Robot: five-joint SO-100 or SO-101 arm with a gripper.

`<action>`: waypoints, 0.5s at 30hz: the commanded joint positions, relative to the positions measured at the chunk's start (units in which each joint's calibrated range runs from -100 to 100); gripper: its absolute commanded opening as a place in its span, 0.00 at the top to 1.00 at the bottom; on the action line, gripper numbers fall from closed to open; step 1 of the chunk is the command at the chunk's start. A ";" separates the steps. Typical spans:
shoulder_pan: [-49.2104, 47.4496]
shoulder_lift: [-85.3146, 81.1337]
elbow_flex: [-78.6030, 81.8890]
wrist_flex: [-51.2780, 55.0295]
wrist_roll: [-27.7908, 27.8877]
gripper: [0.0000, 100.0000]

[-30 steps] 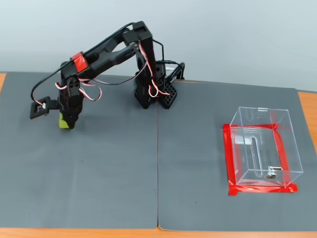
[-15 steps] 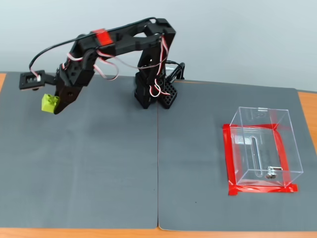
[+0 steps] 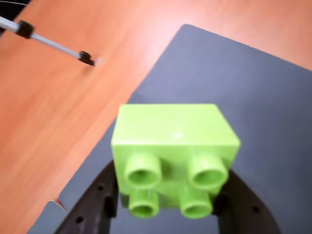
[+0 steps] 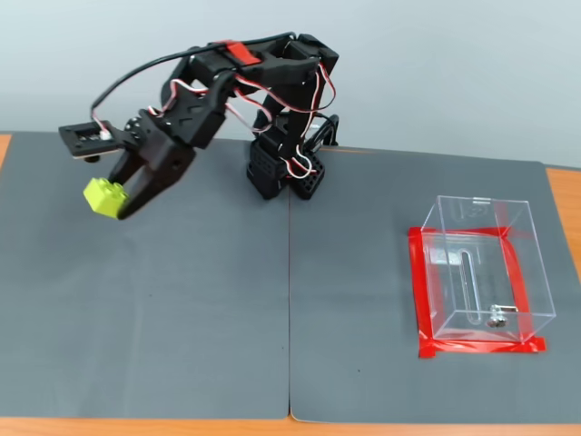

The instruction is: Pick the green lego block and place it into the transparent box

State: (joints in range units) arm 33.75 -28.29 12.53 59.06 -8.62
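Observation:
The green lego block (image 4: 105, 197) hangs in the air above the left part of the mat, with my gripper (image 4: 121, 201) shut on it. In the wrist view the green lego block (image 3: 174, 151) fills the centre, studs toward the camera, with the black fingers (image 3: 97, 200) pressed on its two sides. The transparent box (image 4: 486, 268) stands far to the right in the fixed view, upright on a frame of red tape, with a small metal fitting (image 4: 496, 319) inside near its front wall.
A dark grey mat (image 4: 227, 309) covers the table, with orange wood (image 3: 53, 112) showing past its edge. The arm's base (image 4: 283, 173) stands at the back centre. A thin metal tripod leg stands on the wood at top left of the wrist view.
The arm has lifted the block off the mat and carried it slightly to the right. The grip has held throughout.

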 commanded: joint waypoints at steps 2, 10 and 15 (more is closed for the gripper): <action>-8.35 -2.02 -10.04 0.31 0.15 0.93; -30.21 -2.86 -15.29 0.31 0.15 0.93; -38.71 -2.70 -15.20 0.22 0.05 0.93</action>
State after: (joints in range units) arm 3.61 -29.40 0.67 59.24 -8.67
